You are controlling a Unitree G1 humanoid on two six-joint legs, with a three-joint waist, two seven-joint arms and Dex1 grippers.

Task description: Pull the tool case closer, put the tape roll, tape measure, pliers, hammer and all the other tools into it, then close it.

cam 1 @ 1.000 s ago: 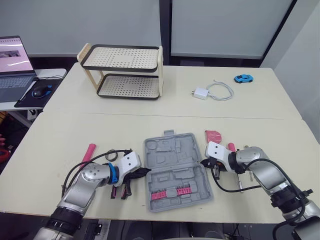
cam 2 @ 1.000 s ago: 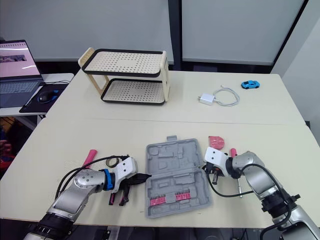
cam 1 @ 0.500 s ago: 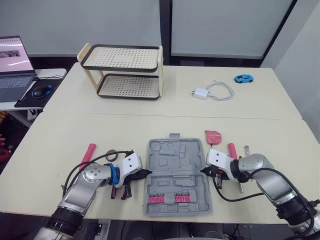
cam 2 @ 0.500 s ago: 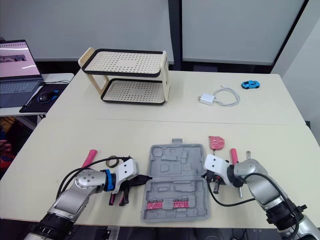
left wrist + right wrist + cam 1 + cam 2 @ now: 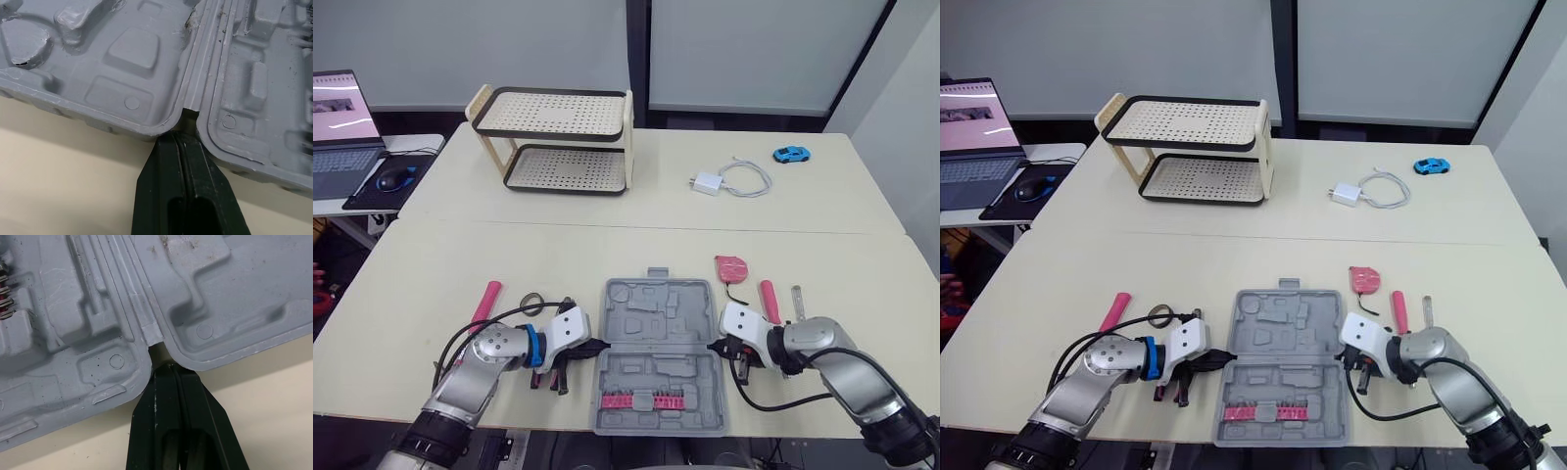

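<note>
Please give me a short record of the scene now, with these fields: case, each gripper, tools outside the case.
case: tool case open, lying flat, near the table's front edge
left gripper: shut, tips at case's left hinge notch
right gripper: shut, tips at right hinge notch
outside, left: tape roll, left pink handle, pliers
outside, right: tape measure, right pink handle

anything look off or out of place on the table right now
Nothing looks spilled or damaged. The open tool case lies square, but its near edge sits right at the front edge of the table, perhaps overhanging. A blue toy car and a white charger at the far side are not tools.
</note>
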